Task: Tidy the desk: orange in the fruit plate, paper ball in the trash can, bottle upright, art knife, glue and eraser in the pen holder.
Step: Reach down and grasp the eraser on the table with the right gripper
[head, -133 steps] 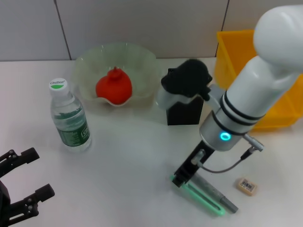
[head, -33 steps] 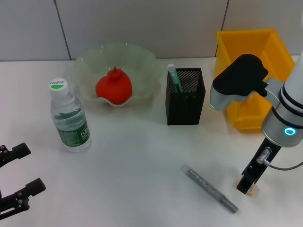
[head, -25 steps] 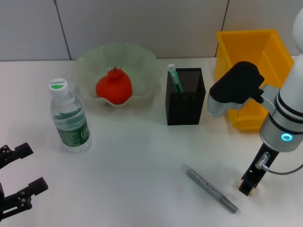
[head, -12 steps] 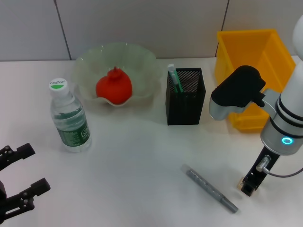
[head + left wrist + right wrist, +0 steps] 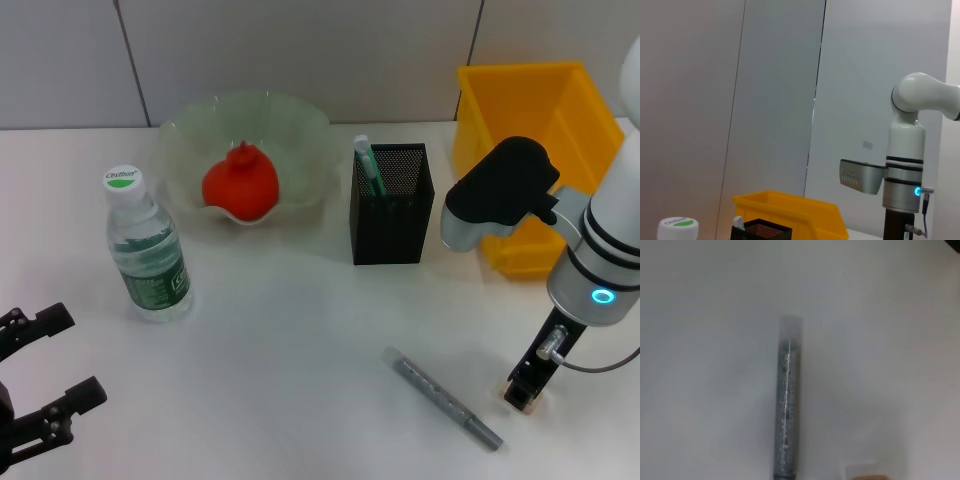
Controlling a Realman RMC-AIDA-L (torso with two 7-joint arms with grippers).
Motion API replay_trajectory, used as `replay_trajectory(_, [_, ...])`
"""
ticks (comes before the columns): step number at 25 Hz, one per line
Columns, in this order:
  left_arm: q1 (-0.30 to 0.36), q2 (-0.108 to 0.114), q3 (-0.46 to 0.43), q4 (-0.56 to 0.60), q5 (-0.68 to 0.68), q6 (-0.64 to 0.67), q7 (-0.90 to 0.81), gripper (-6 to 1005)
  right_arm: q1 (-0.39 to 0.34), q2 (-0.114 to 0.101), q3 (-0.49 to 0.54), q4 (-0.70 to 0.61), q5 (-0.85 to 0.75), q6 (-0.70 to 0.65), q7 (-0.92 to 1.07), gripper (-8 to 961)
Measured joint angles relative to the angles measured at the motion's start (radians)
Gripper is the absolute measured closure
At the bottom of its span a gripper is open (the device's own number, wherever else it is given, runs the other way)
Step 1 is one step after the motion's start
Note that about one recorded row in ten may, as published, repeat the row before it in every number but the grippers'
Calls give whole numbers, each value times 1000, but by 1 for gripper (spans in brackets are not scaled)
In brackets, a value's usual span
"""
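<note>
Eraser [image 5: 533, 402] under R pincer [image 5: 524, 391]

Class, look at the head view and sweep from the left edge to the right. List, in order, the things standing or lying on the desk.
Left gripper → water bottle → fruit plate holding the red fruit → pen holder → grey pen-like tool → right gripper.

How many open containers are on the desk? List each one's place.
3. Bowl at the back, holding a red fruit; pen holder right of it; yellow bin far right, partly hidden.
</note>
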Motion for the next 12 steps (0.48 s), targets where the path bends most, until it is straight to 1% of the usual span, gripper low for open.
replay_trajectory(12, [1,-2,-3,0,0,0,0,150,6,2,-25,26,4,23,-2,563])
